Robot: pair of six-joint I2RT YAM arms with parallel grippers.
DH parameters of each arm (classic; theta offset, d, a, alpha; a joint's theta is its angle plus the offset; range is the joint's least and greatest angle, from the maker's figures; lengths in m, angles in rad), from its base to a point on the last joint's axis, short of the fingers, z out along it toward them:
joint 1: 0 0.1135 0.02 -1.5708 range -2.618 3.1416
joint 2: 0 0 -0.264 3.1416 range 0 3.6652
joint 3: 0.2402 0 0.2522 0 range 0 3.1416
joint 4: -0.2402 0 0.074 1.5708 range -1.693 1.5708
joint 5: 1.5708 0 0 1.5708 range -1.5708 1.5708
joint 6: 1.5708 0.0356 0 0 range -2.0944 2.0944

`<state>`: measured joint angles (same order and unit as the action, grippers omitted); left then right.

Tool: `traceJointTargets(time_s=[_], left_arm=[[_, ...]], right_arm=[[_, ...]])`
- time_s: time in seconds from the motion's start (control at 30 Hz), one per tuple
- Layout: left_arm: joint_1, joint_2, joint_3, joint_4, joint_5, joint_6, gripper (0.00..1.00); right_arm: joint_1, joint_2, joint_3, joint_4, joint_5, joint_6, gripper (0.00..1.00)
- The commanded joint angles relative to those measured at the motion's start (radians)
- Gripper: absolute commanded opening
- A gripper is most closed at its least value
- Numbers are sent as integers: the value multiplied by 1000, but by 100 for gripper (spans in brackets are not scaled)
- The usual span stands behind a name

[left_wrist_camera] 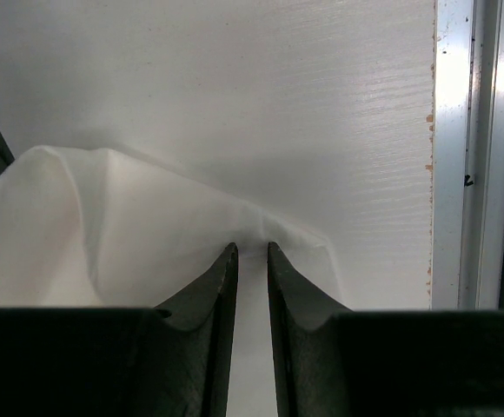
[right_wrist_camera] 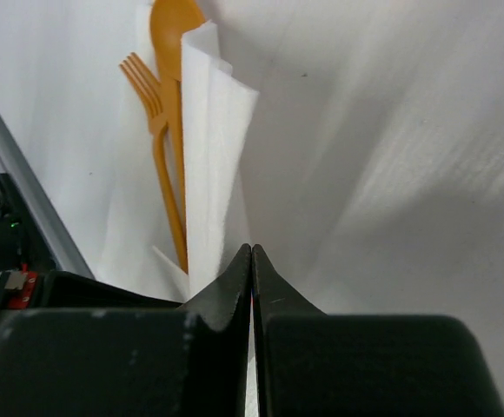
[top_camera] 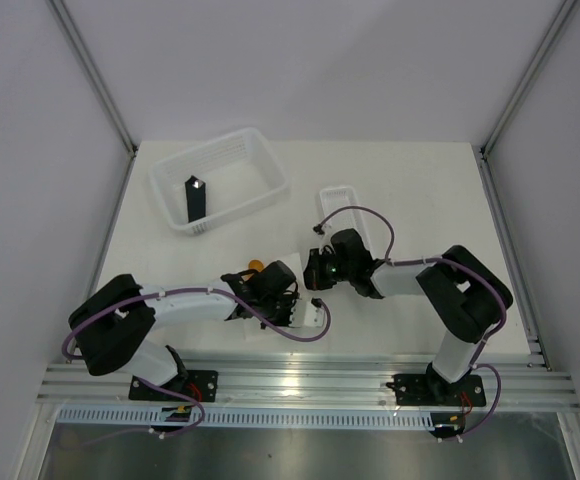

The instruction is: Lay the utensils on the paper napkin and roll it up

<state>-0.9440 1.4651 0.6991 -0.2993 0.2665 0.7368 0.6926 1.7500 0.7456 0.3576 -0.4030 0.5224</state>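
Note:
The paper napkin (left_wrist_camera: 104, 234) lies bunched near the table's front edge, between my two grippers. My left gripper (left_wrist_camera: 252, 246) has its jaws nearly together, with a raised fold of the napkin running in between them. In the right wrist view an orange spoon (right_wrist_camera: 175, 26) and fork (right_wrist_camera: 143, 82) lie side by side, partly covered by a folded flap of the napkin (right_wrist_camera: 213, 148). My right gripper (right_wrist_camera: 252, 248) is shut beside that flap's edge. From above, only an orange tip of the utensils (top_camera: 255, 265) shows beside the left gripper (top_camera: 288, 298), with the right gripper (top_camera: 317, 275) close by.
A white slotted basket (top_camera: 220, 180) stands at the back left with a black upright block (top_camera: 196, 197) inside. A narrow white tray (top_camera: 345, 205) lies behind the right gripper. An aluminium rail (left_wrist_camera: 469, 174) runs along the table's near edge.

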Motion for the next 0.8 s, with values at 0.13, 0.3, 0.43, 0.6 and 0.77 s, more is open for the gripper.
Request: traceJointTargets(time_s=[0.13, 0.3, 0.43, 0.6, 0.77], left_arm=[[13, -11, -24, 0, 10, 27, 23], [14, -11, -18, 0, 11, 32, 23], [19, -11, -18, 0, 10, 35, 23], [22, -12, -21, -4, 5, 39, 23], [25, -14, -18, -3, 2, 44, 24]], right_arm=[[24, -73, -9, 75, -27, -25, 0], [47, -66, -8, 64, -40, -45, 0], [59, -27, -6, 47, -72, -50, 0], [61, -41, -15, 3, -45, -82, 0], [76, -3, 3, -23, -62, -101, 0]])
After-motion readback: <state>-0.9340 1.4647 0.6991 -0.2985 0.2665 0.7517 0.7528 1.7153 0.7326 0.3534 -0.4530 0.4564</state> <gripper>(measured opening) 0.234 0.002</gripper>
